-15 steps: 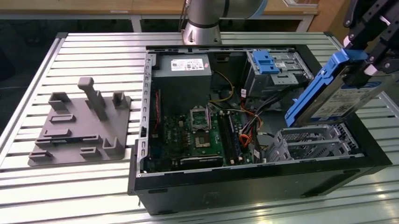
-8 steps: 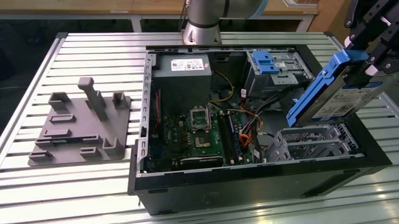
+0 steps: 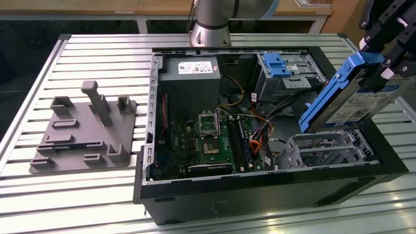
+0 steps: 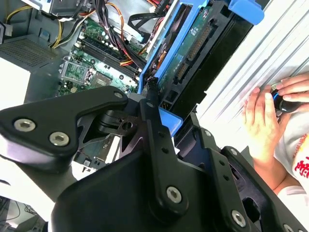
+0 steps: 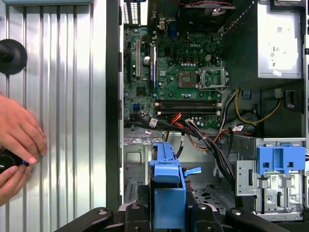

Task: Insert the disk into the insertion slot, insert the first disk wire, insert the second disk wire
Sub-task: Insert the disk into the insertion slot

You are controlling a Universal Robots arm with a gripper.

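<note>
Above the case [image 3: 260, 200], in the exterior view, the disk [image 3: 354, 105] hangs tilted over the slot [image 3: 325, 148], clamped in the gripper [image 3: 380, 78]; I think it must be levelled with the slot walls first. In the second wrist view the jaws pinch the disk [image 4: 193, 43] by its blue edge. In the first wrist view wires [image 5: 205, 137] lie near the slot [image 5: 207, 193].

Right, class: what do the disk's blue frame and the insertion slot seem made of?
On the disk, the frame is probably moulded plastic: evenly bright blue, slightly glossy; the insertion slot is likely bare sheet metal: thin silvery walls punched with holes.
</note>
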